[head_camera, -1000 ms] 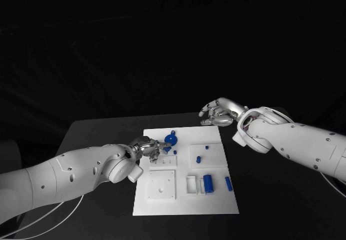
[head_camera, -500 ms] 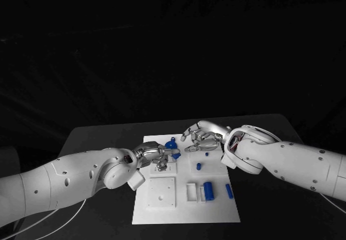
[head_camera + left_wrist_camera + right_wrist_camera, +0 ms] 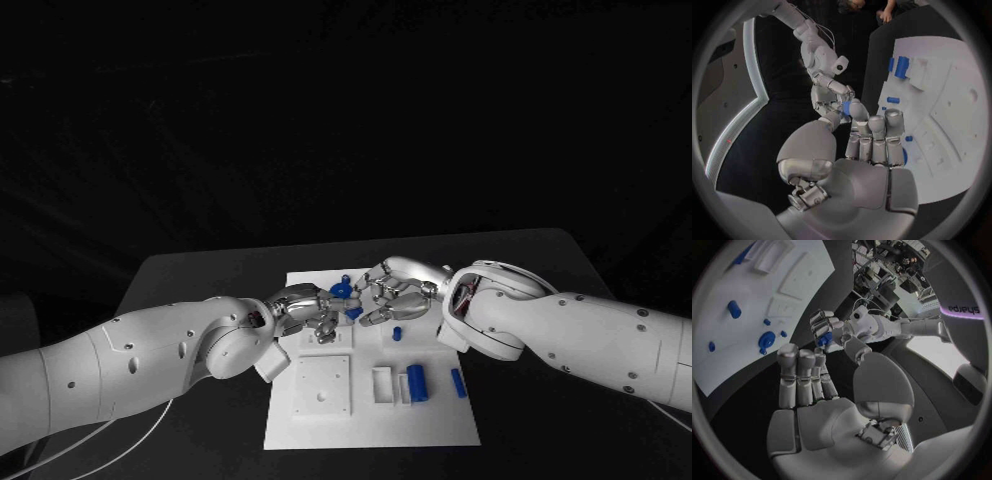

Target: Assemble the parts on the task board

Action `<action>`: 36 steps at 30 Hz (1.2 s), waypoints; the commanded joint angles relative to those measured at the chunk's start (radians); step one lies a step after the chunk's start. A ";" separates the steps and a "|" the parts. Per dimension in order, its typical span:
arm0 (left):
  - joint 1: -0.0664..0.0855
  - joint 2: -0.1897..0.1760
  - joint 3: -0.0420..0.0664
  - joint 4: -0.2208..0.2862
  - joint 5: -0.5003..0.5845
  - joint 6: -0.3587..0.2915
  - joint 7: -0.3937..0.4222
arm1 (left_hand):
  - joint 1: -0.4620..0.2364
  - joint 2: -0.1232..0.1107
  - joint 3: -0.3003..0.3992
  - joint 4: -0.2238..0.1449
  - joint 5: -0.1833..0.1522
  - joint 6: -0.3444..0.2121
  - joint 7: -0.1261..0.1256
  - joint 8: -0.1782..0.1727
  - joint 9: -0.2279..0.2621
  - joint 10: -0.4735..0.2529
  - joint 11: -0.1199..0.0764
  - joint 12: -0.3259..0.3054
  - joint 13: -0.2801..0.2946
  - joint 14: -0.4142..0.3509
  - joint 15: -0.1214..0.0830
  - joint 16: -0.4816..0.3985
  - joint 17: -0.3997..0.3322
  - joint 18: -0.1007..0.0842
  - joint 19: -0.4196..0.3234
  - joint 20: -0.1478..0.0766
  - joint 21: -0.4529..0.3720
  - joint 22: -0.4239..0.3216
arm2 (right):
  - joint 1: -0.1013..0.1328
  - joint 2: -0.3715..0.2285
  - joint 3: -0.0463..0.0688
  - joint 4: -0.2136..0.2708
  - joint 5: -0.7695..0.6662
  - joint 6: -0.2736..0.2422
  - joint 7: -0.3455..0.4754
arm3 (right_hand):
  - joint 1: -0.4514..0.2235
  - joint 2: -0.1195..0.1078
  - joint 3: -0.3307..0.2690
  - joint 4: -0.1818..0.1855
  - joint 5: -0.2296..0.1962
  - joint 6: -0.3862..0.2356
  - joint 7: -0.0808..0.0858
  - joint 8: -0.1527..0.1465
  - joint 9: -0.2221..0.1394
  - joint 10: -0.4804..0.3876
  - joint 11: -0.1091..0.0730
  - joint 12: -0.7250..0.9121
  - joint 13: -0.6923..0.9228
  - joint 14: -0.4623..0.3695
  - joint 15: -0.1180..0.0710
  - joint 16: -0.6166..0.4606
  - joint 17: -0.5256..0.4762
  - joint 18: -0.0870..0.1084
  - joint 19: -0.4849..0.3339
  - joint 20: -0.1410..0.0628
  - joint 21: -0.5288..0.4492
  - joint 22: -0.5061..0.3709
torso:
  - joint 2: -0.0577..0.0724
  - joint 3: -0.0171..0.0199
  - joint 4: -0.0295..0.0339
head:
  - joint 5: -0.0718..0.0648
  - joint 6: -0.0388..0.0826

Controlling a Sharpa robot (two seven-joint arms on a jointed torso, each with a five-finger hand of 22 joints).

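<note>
Dim and dark all round, lit from above; bright on the task board (image 3: 433,410); strongly bent at wrist-view rims, blurred there too.

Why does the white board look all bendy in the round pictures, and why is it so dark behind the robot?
Left wrist view: a fisheye lens curves the task board. Right wrist view: the same bending. Head view: the board's edges run straight, and beyond the black table the background is unlit and black.
</note>
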 commanded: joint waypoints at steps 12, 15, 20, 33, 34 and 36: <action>0.001 0.005 0.001 0.007 -0.021 0.032 0.017 | 0.020 0.023 0.170 -0.180 0.005 -0.009 0.000 0.007 0.005 -0.006 -0.002 0.006 0.002 0.001 -0.009 0.008 0.000 -0.009 -0.006 -0.110 -0.002 0.002 | -0.002 0.005 -0.002 0.004 -0.009 0.013 0.013 | 0.005 0.030 -0.020 0.010 -0.014 0.015 0.008 0.013 0.003 -0.001 -0.008 0.011 0.000 0.003 -0.002 0.002 0.003 0.114 -0.003 0.001 -0.002 0.020 | -0.001 -0.0009 0.0015 | 0.001 -0.005; 0.001 0.005 0.001 0.007 -0.022 0.033 0.018 | 0.020 0.023 0.170 -0.180 0.005 -0.009 0.000 0.007 0.006 -0.006 -0.002 0.006 0.002 0.001 -0.010 0.008 0.000 -0.009 -0.006 -0.110 -0.002 0.002 | -0.002 0.005 -0.002 0.005 -0.009 0.017 0.015 | 0.005 0.044 -0.011 0.015 -0.034 0.038 0.002 0.025 0.007 0.001 -0.013 0.012 -0.002 0.004 -0.007 0.001 0.002 0.114 -0.003 0.001 -0.002 0.019 | 0.000 -0.0006 0.0007 | 0.002 -0.007; 0.001 0.005 0.001 0.007 -0.022 0.033 0.019 | 0.020 0.023 0.170 -0.180 0.005 -0.010 0.000 0.007 0.006 -0.006 -0.002 0.006 0.002 0.001 -0.010 0.008 0.000 -0.009 -0.006 -0.110 -0.002 0.002 | -0.002 0.007 -0.003 0.006 -0.012 0.022 0.014 | 0.018 0.061 0.031 0.023 -0.097 0.092 -0.016 0.051 0.016 0.003 -0.030 0.011 -0.005 0.004 -0.022 0.000 0.001 0.114 -0.004 0.000 -0.002 0.019 | -0.001 -0.0003 0.0002 | 0.002 -0.006; 0.002 0.010 0.001 0.006 -0.020 0.036 0.018 | 0.018 0.023 0.169 -0.180 0.005 -0.011 0.000 0.008 0.009 -0.007 -0.002 0.007 0.002 0.000 -0.010 0.009 0.000 -0.009 -0.006 -0.110 -0.002 0.003 | -0.004 0.009 -0.003 -0.003 -0.044 0.002 0.011 | 0.035 0.082 0.135 0.032 -0.190 0.198 -0.057 0.105 0.053 0.015 -0.068 0.010 -0.010 0.007 -0.058 -0.003 0.001 0.114 -0.001 0.001 0.004 0.020 | 0.000 -0.0003 0.0000 | 0.004 -0.010; 0.002 0.010 0.001 0.005 -0.017 0.035 0.017 | 0.017 0.022 0.168 -0.180 0.004 -0.011 0.000 0.008 0.009 -0.007 -0.002 0.007 0.002 0.000 -0.010 0.009 0.000 -0.009 -0.006 -0.110 -0.002 0.003 | -0.005 0.010 -0.003 -0.003 -0.046 -0.001 0.011 | 0.034 0.083 0.136 0.031 -0.191 0.202 -0.059 0.108 0.057 0.016 -0.069 0.010 -0.010 0.007 -0.059 -0.003 0.001 0.114 0.000 0.001 0.005 0.020 | 0.000 -0.0001 0.0001 | 0.004 -0.010; 0.002 0.010 0.001 0.005 -0.014 0.029 0.017 | 0.016 0.022 0.168 -0.179 0.004 -0.012 0.000 0.008 0.010 -0.007 -0.002 0.007 0.002 0.000 -0.010 0.009 -0.001 -0.010 -0.006 -0.110 -0.002 0.003 | -0.005 0.010 -0.003 -0.002 -0.047 -0.006 0.011 | 0.034 0.084 0.139 0.029 -0.191 0.208 -0.061 0.113 0.062 0.019 -0.072 0.010 -0.010 0.008 -0.061 -0.002 0.001 0.114 0.001 0.001 0.006 0.019 | 0.000 0.0000 0.0006 | 0.004 -0.011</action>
